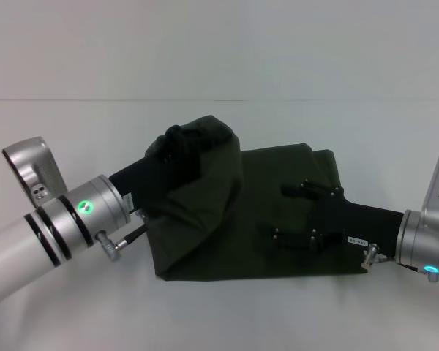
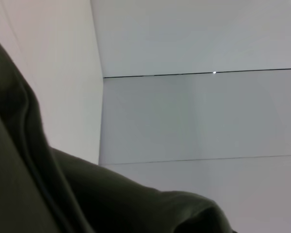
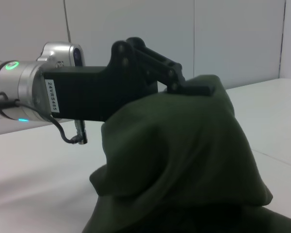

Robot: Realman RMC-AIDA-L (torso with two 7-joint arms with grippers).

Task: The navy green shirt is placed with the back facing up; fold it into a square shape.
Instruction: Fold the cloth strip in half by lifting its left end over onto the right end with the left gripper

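Observation:
The navy green shirt (image 1: 227, 241) lies partly folded on the white table, plain side showing. My left gripper (image 1: 177, 139) is raised over the shirt's left part and is shut on a fold of it. The lifted cloth (image 3: 184, 155) drapes down over its fingers (image 3: 196, 89) in a hump. Dark cloth (image 2: 19, 194) fills the lower part of the left wrist view. My right gripper (image 1: 282, 213) hovers low over the right half of the shirt, open, with nothing between its fingers.
The white table (image 1: 219, 322) stretches all around the shirt, with a pale wall behind it. Both arms reach in from the sides, the left one (image 1: 66, 219) raised near the shirt's left edge.

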